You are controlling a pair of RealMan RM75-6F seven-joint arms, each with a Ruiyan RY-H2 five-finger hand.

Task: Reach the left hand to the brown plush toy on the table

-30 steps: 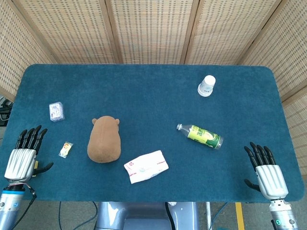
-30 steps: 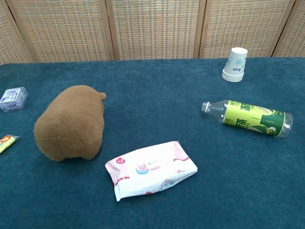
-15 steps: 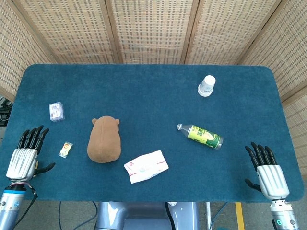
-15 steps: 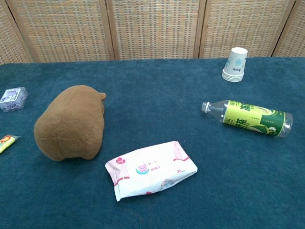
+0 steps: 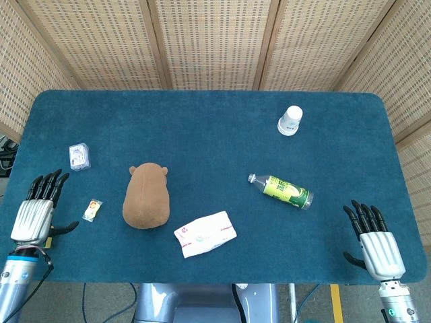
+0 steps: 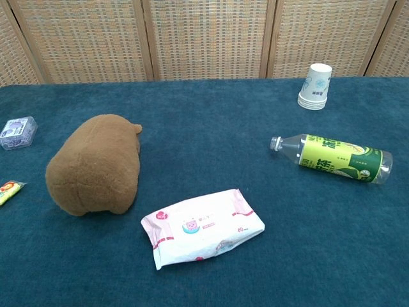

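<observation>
The brown plush toy [image 5: 146,196] lies on the blue table [image 5: 202,134], left of centre; the chest view shows the plush toy [image 6: 96,165] close at the left. My left hand [image 5: 37,210] hovers at the table's near-left corner, fingers spread and empty, well to the left of the toy. A small yellow sachet [image 5: 92,209] lies between that hand and the toy. At the near-right corner my right hand [image 5: 374,241] is also spread and empty. Neither hand shows in the chest view.
A pink-and-white wipes pack [image 5: 205,233] lies just right of the toy. A green-labelled bottle [image 5: 281,191] lies on its side right of centre, a stack of paper cups [image 5: 289,120] stands far right, and a small clear box [image 5: 79,156] sits far left.
My left hand has drifted slightly forward and inward along the table's left edge. The right hand and all objects stay put.
</observation>
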